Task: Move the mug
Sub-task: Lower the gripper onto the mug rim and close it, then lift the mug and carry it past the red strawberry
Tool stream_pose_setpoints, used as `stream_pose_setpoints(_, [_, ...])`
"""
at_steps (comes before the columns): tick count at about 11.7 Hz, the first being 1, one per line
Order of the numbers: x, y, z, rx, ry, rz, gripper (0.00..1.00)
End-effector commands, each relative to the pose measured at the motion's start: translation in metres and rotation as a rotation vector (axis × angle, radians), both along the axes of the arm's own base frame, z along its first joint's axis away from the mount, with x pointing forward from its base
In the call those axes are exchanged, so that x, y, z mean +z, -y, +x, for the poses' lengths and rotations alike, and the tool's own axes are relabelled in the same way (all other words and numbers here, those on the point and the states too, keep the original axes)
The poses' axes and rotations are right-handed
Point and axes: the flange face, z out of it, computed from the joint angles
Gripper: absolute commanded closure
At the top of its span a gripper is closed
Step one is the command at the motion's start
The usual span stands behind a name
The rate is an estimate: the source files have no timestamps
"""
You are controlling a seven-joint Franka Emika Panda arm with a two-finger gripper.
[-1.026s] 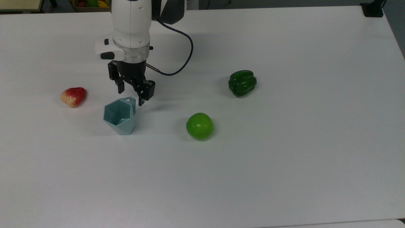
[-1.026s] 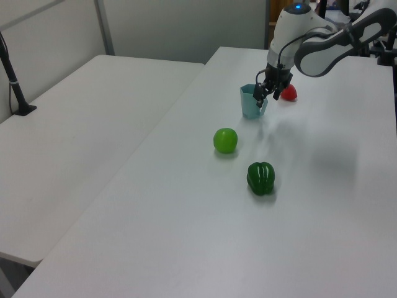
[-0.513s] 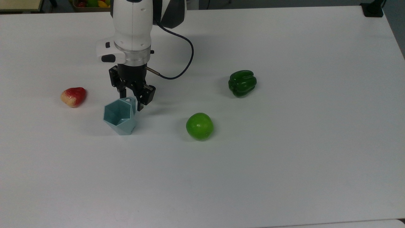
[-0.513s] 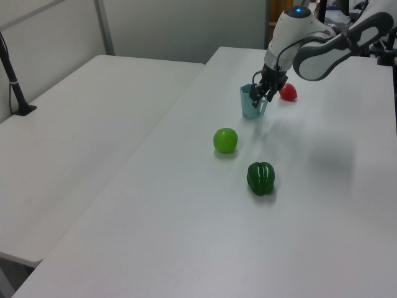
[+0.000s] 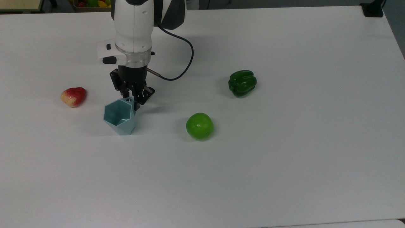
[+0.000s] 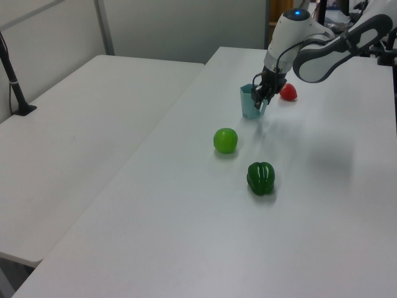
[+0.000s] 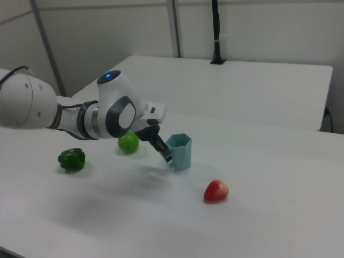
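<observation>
The pale blue-grey faceted mug (image 5: 119,117) stands upright on the white table (image 5: 284,164), toward the top view's left. Its small flat handle points toward the arm. My gripper (image 5: 131,99) hangs at a slant over that handle, with its black fingers drawn in on either side of it at rim height. In the left view the gripper (image 6: 259,99) sits at the mug's (image 6: 250,107) right rim. In the right view the gripper (image 7: 166,156) meets the mug (image 7: 181,152) on its left side.
A green apple (image 5: 199,126) lies to the top view's right of the mug, and a dark green bell pepper (image 5: 242,83) farther right. A red-and-yellow fruit (image 5: 73,96) lies to the mug's left. The arm's black cable (image 5: 186,60) loops beside the wrist.
The gripper has sunk a little and shifted toward the mug's handle, and its fingers have narrowed from wide apart to close around the handle. The mug has not moved.
</observation>
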Motion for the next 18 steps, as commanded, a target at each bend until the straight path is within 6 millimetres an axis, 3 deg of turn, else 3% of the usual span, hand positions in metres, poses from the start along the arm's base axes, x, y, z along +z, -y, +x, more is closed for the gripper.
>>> stream_pose_setpoints(1, [0.002, -0.003, 0.003, -0.003, 0.023, -0.008, 0.77])
stream_pose_setpoints(3, [0.006, -0.002, 0.003, -0.003, 0.028, -0.009, 0.83])
stream_pose_setpoints(6, [0.021, 0.0, 0.002, -0.012, 0.049, -0.008, 0.84])
stream_pose_setpoints(10, [0.084, 0.006, -0.012, -0.029, 0.133, -0.016, 0.84])
stream_pose_setpoints(12, [0.123, 0.027, -0.044, -0.064, 0.17, -0.029, 0.84])
stream_pose_setpoints(14, [0.148, 0.071, -0.07, -0.15, 0.155, -0.048, 0.84])
stream_pose_setpoints(15, [0.149, 0.105, -0.08, -0.201, 0.143, -0.058, 0.84])
stream_pose_setpoints(18, [0.129, 0.198, -0.11, -0.296, 0.085, -0.081, 0.84])
